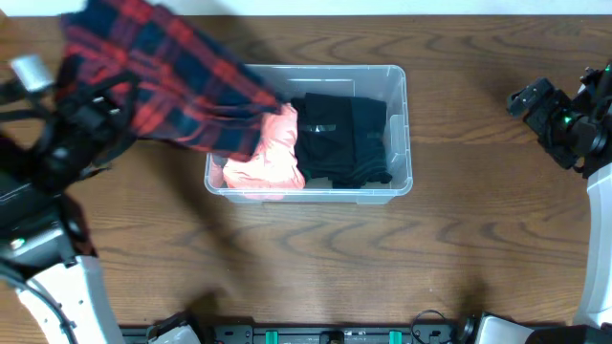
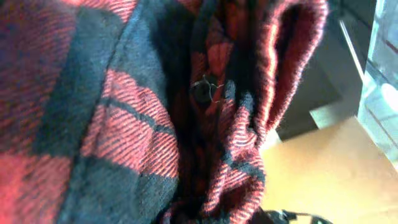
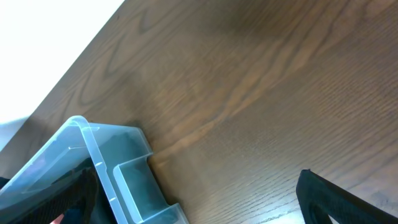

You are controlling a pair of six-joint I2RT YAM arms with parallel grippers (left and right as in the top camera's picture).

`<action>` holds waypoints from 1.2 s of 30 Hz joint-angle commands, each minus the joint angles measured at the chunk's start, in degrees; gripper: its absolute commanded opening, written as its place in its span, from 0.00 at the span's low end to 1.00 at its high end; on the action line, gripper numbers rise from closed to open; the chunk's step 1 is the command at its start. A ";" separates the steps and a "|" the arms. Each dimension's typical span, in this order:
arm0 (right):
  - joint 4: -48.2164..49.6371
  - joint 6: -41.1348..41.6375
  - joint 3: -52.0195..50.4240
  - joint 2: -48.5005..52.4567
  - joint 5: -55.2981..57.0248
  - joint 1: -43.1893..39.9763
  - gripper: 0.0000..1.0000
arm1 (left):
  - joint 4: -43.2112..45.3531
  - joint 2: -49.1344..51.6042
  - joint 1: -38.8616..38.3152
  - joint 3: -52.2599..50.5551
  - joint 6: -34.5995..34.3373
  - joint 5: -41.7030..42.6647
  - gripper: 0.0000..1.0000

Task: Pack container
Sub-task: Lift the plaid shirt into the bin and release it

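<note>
- Container [image 1: 316,195] sits mid-table [image 1: 316,268], long side left-right; its corner also shows in the right wrist view [image 3: 118,168].
- Inside: black garment [image 1: 344,139] fills the right half, pink garment [image 1: 270,153] is bunched at the left end.
- Red/navy plaid shirt [image 1: 158,72] is up in the air in the left gripper, with its lower edge draped across the container's left end, over the pink garment.
- Left gripper: holding the shirt. Left wrist view is mostly plaid cloth, one button [image 2: 202,90] visible. The jaws are clamped on the cloth.
- Right gripper [image 1: 528,101]: well right of the container, above bare table. One finger [image 3: 336,199] sits at the frame edge with nothing at centre, so jaws apart and empty.
</note>
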 commanded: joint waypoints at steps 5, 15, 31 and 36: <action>-0.07 0.02 0.00 0.33 0.39 -0.52 0.99 | 0.63 1.18 -22.84 1.01 -6.25 -24.70 0.06; -0.07 0.02 0.00 0.33 0.39 -0.52 0.99 | 9.09 11.56 -47.39 1.01 -8.63 -51.63 0.06; -0.07 0.02 0.00 0.33 0.39 -0.52 0.99 | 1.60 23.78 -54.64 1.01 -11.98 -57.22 0.06; -0.07 0.02 0.00 0.33 0.39 -0.52 0.99 | -10.40 22.47 -54.38 1.01 -11.72 -63.14 0.33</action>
